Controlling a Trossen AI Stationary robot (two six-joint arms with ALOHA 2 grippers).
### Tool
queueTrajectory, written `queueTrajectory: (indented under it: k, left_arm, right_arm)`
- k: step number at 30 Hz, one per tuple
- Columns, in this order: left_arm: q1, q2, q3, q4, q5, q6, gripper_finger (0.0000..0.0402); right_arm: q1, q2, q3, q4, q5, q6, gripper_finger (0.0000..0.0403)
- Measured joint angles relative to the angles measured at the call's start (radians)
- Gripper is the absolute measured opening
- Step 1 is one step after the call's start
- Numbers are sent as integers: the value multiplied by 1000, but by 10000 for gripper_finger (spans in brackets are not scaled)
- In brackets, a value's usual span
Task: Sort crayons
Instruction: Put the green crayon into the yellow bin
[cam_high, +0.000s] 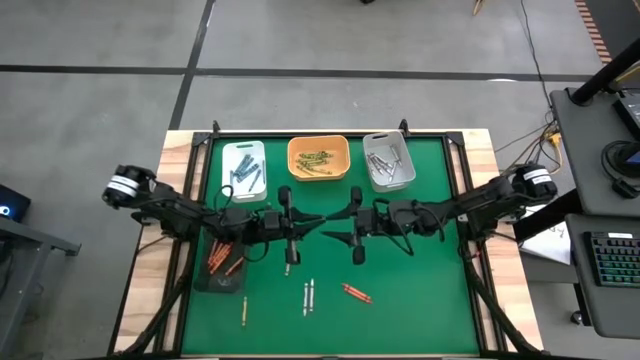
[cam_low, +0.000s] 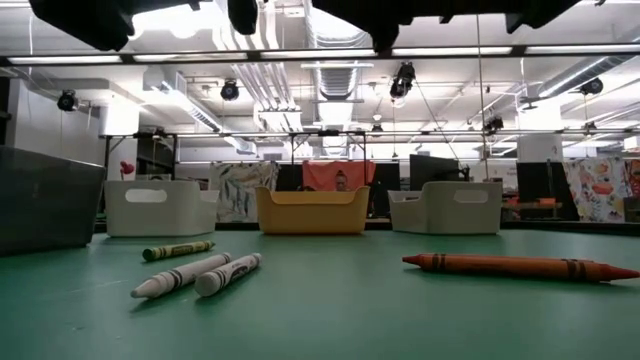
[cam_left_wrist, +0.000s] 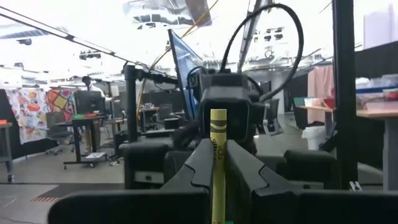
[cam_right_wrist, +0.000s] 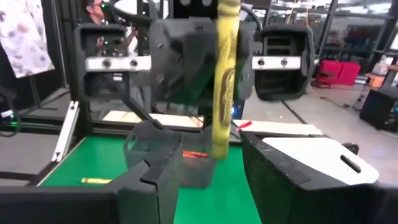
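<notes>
While the left pincer clamps an upright yellow wax crayon mid-surface, apparently for handover, the right pincer stands wide around it.

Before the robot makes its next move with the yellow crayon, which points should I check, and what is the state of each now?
1. Left gripper shut on the thin yellow crayon: ok.
2. Right gripper open, its fingers apart from the crayon: ok.
3. Crayon upright in the left grip: ok.
4. Orange plastic tray holding olive-yellow crayons stands unobstructed: ok.
5. Loose red-orange crayon sorted: not ok.
6. Grip firm enough for travel: cannot tell.
</notes>
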Motion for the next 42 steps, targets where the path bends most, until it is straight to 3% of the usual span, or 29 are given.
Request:
queueTrajectory:
  k: [8,14,16,22,28,33,38,42]
  left_arm:
    - [0,6,5,-6,0,6,0]
    - [0,4,5,-11,0,-13,4]
    - [0,3,5,-12,1,-25,15]
    - [-1,-19,5,-46,0,-31,67]
    - [1,-124,3,-249,-43,-32,114]
    - [-6,-251,3,-469,-161,-67,132]
    - [-6,-381,5,-705,-338,-118,134]
    - [-6,-467,7,-832,-373,-137,135]
  right_arm:
    - [-1,19,30,4,6,-29,125]
    - [-5,16,31,2,8,-30,42]
    - [-5,16,31,1,11,-32,21]
    - [-21,1,33,-28,8,-26,16]
    - [-96,-18,143,-332,-1,-6,15]
    - [-196,19,263,-613,106,-45,14]
    - [-291,82,355,-723,87,-96,14]
    - [-370,171,423,-796,93,-117,13]
